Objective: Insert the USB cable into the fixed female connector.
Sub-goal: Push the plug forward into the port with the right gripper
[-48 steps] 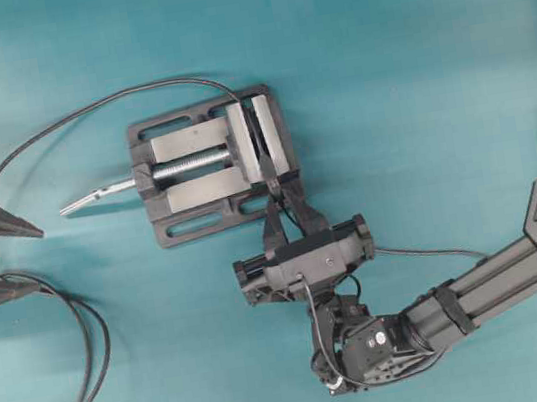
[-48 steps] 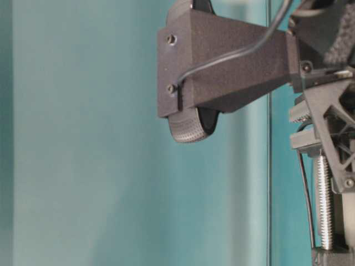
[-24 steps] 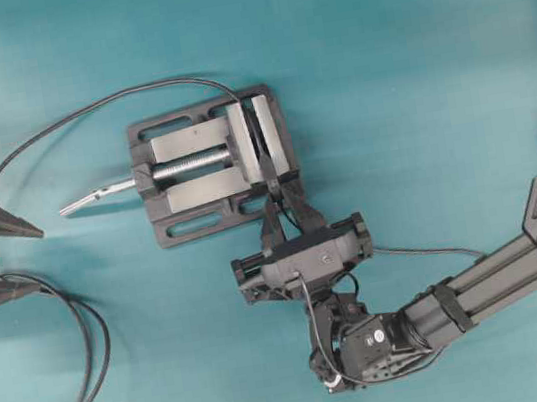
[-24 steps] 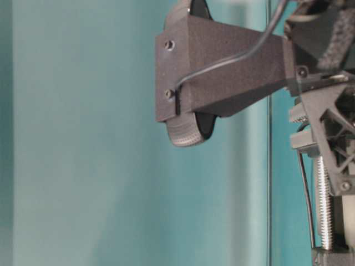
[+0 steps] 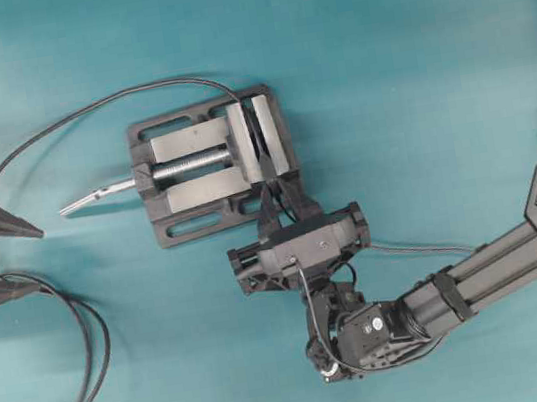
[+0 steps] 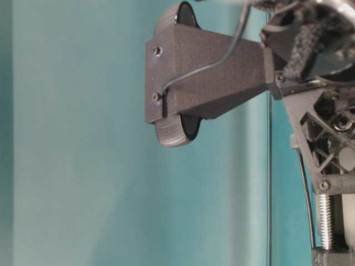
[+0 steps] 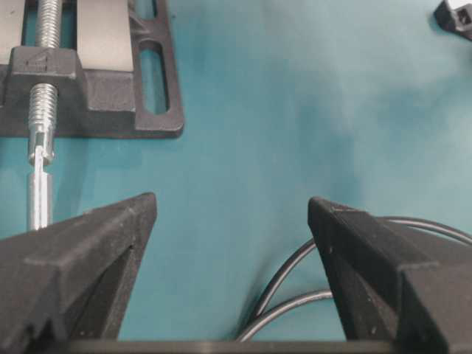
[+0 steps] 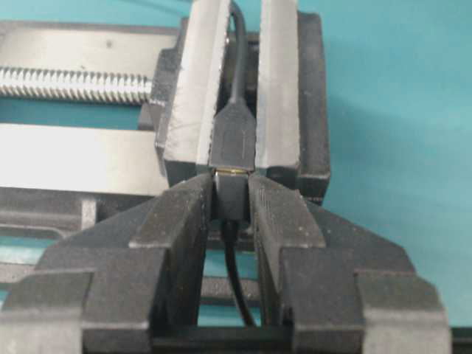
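In the right wrist view the fixed female connector point(image 8: 234, 139) sits clamped between the grey vise's jaw plates point(image 8: 276, 88), its black cable running away behind it. My right gripper point(image 8: 231, 189) is shut on the black plug of the USB cable point(image 8: 231, 199). The plug is butted against the connector's mouth, with only a thin sliver of metal tip showing between them. The thin cable point(image 8: 236, 276) trails back between the fingers. Overhead, the right gripper point(image 5: 278, 197) touches the vise's near edge point(image 5: 201, 221). My left gripper point(image 5: 34, 258) stands open at the far left, holding nothing.
The long black cable point(image 5: 90, 359) loops on the teal mat near the left gripper and shows between its fingers point(image 7: 295, 284). The vise's silver screw handle point(image 5: 96, 196) points left. The USB cable point(image 5: 412, 248) trails right along the right arm. The table-level view shows the right wrist housing point(image 6: 205, 77) at the upper right.
The right gripper has pushed a little toward the vise with the plug, closing the gap to the connector. The left gripper has stayed still and open.
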Robot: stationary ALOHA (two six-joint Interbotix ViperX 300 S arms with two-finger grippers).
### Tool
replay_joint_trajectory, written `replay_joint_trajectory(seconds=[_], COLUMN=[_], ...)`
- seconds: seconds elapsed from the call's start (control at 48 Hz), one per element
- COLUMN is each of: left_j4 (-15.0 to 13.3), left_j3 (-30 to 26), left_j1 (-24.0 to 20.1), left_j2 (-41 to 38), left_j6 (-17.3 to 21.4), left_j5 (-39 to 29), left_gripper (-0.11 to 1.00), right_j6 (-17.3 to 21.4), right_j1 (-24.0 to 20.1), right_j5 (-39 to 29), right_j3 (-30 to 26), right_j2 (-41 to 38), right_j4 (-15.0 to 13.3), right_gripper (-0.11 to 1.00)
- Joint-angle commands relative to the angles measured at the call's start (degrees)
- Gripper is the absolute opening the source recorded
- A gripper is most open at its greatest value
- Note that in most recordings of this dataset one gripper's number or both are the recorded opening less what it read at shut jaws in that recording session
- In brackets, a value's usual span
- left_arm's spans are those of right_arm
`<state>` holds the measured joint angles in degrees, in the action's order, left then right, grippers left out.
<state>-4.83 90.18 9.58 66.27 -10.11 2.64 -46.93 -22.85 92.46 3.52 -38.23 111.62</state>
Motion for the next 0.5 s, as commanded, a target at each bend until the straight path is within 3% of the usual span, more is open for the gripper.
replay_joint_trajectory(seconds=[0.0,0.479], left_j4=[0.18,0.18], left_j3=[-0.7,-0.7], left_j1=[0.18,0.18], left_j2=[-0.44,-0.44], left_j6=[-0.7,-0.7], left_j5=[0.44,0.44], left_gripper=[0.99,0.99], right_j6=[-0.18,-0.35], right_j1=[6.68,9.93], right_j5=[0.53,-0.18], right_j3=[0.09,2.72], right_j2=[3.6,4.48], right_j4=[-1.41,-2.37], right_gripper=[0.19,0.19])
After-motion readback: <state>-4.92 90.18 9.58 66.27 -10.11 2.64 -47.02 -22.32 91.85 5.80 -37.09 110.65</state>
